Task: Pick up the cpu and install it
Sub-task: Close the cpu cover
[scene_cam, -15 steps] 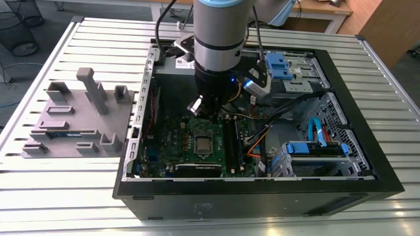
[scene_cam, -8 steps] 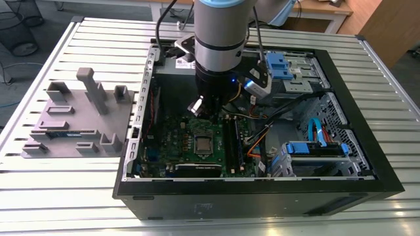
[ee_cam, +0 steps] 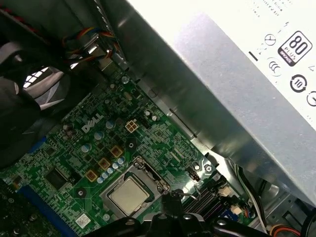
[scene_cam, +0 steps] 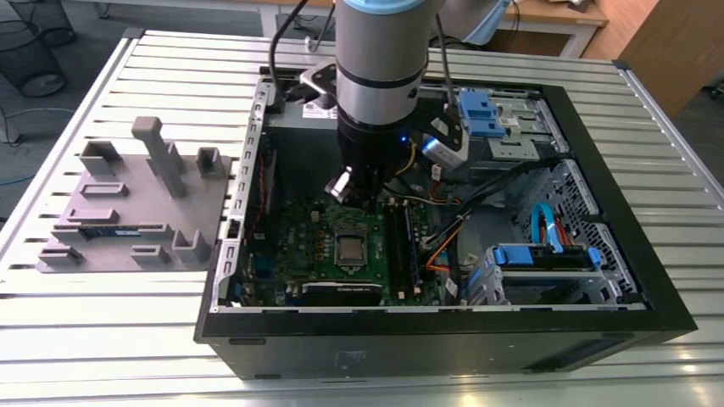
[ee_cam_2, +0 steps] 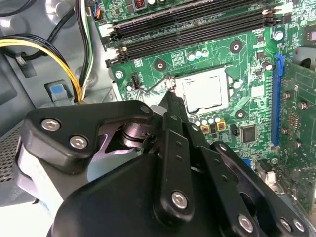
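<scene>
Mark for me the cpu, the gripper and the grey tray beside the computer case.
cpu point(ee_cam: 129, 196): first wrist view, middle of its silver top, seated in the socket.
gripper point(ee_cam_2: 170, 101): second wrist view, at its fingertips, near the socket.
grey tray point(scene_cam: 119, 203): exterior view, bare flat part of its surface.

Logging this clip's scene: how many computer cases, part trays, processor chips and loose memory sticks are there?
Computer case: 1
Grey tray: 1
Processor chip: 1, sitting in the motherboard socket
Memory stick: 1, lying on the tray
Total: 4
</scene>
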`<act>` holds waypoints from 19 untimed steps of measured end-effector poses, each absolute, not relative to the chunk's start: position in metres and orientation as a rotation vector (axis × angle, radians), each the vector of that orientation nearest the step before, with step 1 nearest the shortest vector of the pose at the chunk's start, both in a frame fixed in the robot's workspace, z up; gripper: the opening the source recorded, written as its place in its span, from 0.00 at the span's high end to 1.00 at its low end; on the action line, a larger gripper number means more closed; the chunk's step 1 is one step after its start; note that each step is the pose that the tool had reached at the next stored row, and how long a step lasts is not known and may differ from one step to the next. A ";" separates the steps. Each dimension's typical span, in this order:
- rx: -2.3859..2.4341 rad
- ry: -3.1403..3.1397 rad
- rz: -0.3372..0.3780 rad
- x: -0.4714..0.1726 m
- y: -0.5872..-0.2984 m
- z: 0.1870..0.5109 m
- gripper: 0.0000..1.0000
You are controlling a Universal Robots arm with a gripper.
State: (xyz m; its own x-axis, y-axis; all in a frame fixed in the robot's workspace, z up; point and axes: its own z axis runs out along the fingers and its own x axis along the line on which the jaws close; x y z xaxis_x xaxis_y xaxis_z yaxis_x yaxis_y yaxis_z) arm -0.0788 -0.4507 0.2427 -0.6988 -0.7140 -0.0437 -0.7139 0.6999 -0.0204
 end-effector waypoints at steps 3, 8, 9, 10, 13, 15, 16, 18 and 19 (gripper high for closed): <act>-1.210 2.848 -0.006 -0.079 -0.451 0.243 0.89; -1.211 2.848 -0.008 -0.079 -0.451 0.243 0.89; -1.211 2.848 -0.008 -0.079 -0.451 0.243 0.89; -1.211 2.848 -0.008 -0.079 -0.451 0.243 0.89; -1.211 2.848 -0.008 -0.079 -0.451 0.243 0.89; -1.211 2.848 -0.008 -0.079 -0.451 0.242 0.89; -1.211 2.848 -0.008 -0.079 -0.451 0.242 0.89; -1.211 2.848 -0.008 -0.079 -0.452 0.242 0.89; -1.211 2.848 -0.008 -0.079 -0.453 0.242 0.89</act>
State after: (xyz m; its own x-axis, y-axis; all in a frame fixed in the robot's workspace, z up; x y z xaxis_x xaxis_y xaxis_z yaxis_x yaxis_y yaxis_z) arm -0.0794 -0.4528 0.2424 -0.6930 -0.7198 -0.0409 -0.7195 0.6941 -0.0232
